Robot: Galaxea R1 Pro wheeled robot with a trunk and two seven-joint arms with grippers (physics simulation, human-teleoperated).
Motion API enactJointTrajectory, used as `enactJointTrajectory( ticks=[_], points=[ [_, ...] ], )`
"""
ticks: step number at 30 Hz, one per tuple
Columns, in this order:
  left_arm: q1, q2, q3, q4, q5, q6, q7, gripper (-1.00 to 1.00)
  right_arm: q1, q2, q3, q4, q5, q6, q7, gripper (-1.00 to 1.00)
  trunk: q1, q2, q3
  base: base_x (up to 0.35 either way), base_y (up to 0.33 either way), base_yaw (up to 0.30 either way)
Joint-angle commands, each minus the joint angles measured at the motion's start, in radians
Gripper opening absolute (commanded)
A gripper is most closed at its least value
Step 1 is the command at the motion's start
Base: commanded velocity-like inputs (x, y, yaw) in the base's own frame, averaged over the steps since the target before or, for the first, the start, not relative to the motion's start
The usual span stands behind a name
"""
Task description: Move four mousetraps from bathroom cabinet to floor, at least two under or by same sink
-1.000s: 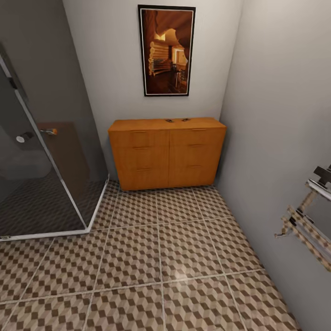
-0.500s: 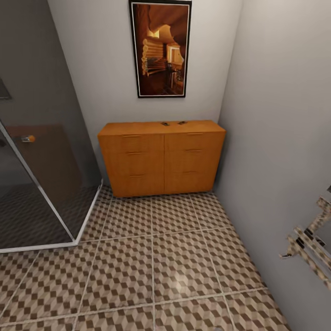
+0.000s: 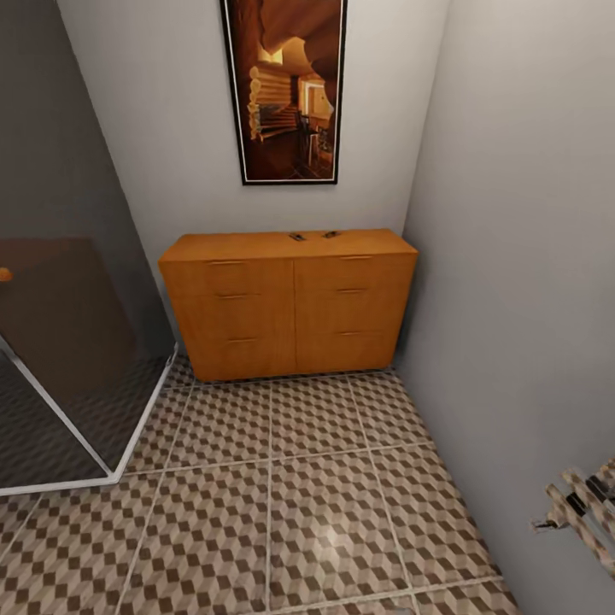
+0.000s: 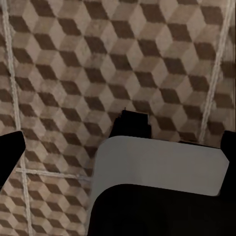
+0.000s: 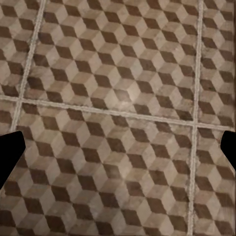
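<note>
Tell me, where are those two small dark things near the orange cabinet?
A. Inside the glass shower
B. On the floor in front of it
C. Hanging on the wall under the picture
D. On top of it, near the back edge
D: the head view shows both small dark things lying on the flat top of the cabinet, close to the wall, below the picture.

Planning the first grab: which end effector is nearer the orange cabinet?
Cannot tell. The left end effector and right end effector both hang open over the bathroom floor, facing tiles; the cabinet stands ahead against the far wall.
</note>
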Motion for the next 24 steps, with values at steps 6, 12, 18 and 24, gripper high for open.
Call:
enactJointTrajectory(
  ticks=[6, 12, 18, 24],
  points=[
    [-0.001, 0.001, -0.008, -0.003, 0.006, -0.001, 0.009, 1.00, -0.001, -0.002, -0.006, 0.001, 0.011, 0.000, -0.007, 1.00, 0.001, 0.000, -0.001, 0.325, -0.145, 0.000],
    [-0.001, -0.004, -0.008, -0.009, 0.006, -0.001, 0.010, 1.00, -0.001, -0.003, -0.006, 0.001, 0.011, -0.003, -0.007, 1.00, 0.001, 0.000, -0.001, 0.273, -0.111, 0.000],
    [-0.001, -0.018, -0.007, -0.013, 0.007, -0.003, 0.009, 1.00, -0.001, -0.001, -0.006, 0.001, 0.012, -0.001, -0.007, 1.00, 0.001, 0.000, -0.001, 0.012, -0.002, 0.000],
    [-0.001, -0.018, -0.005, -0.011, 0.007, -0.007, 0.007, 1.00, -0.001, -0.001, -0.006, 0.001, 0.012, 0.001, -0.007, 1.00, 0.001, 0.000, -0.001, 0.000, 0.000, 0.000]
  ],
)
